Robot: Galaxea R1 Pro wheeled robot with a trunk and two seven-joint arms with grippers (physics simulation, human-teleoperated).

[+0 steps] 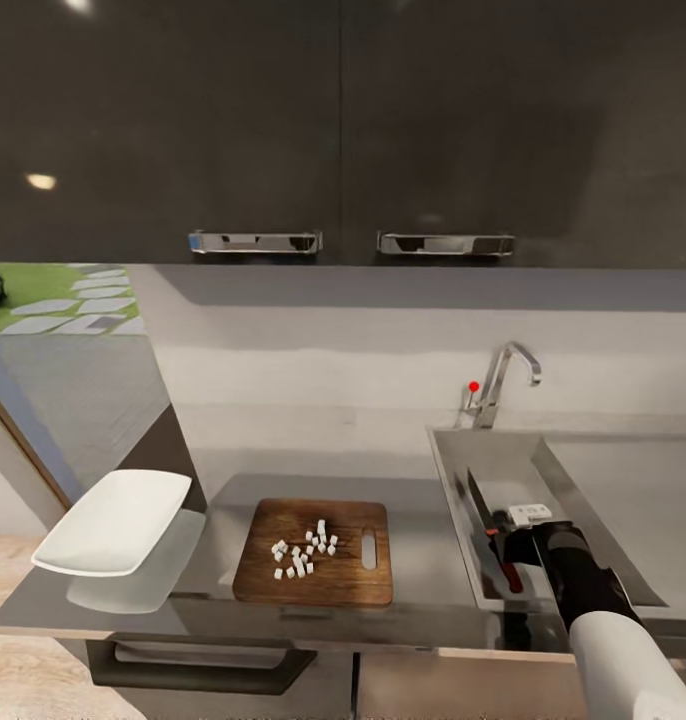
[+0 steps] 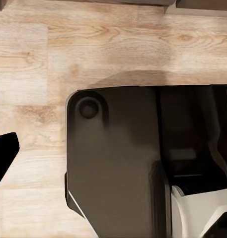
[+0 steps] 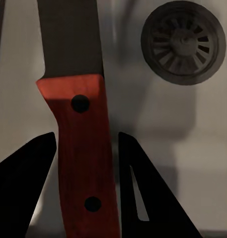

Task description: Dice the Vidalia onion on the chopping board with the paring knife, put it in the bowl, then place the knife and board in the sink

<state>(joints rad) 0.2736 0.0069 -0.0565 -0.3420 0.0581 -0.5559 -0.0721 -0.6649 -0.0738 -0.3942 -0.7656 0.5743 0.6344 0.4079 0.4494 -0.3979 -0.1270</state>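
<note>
The right gripper (image 1: 505, 535) is down inside the sink (image 1: 453, 480), and the paring knife (image 1: 488, 535) lies on the basin floor right under it, dark blade pointing toward the back wall, red handle toward the robot. From the right wrist camera the handle (image 3: 83, 163) sits squarely between the two black fingers (image 3: 24, 188) — there is a sliver of gap on either side, so the jaws are spread, not pinching it. The round drain (image 3: 184, 42) shows just beyond, off to one side of the blade.

Over on the grey countertop (image 1: 423, 610), the chopping board (image 1: 273, 570) lies flat, just left of the sink's edge, and the Vidalia onion (image 1: 305, 552) is on it as a loose scatter of small white cubes near the board's middle. The white bowl (image 1: 113, 520) sits at the counter's far left end, apart from the board, tilted, with part of it out past the counter's edge. The chrome tap (image 1: 508, 380) with its red knob stands behind the sink.

The left wrist camera looks down at the pale wooden floor (image 2: 93, 44) and the robot's dark base (image 2: 118, 163); one black fingertip (image 2: 4, 156) pokes in at the edge — can't tell whether that gripper is spread or pressed together.
</note>
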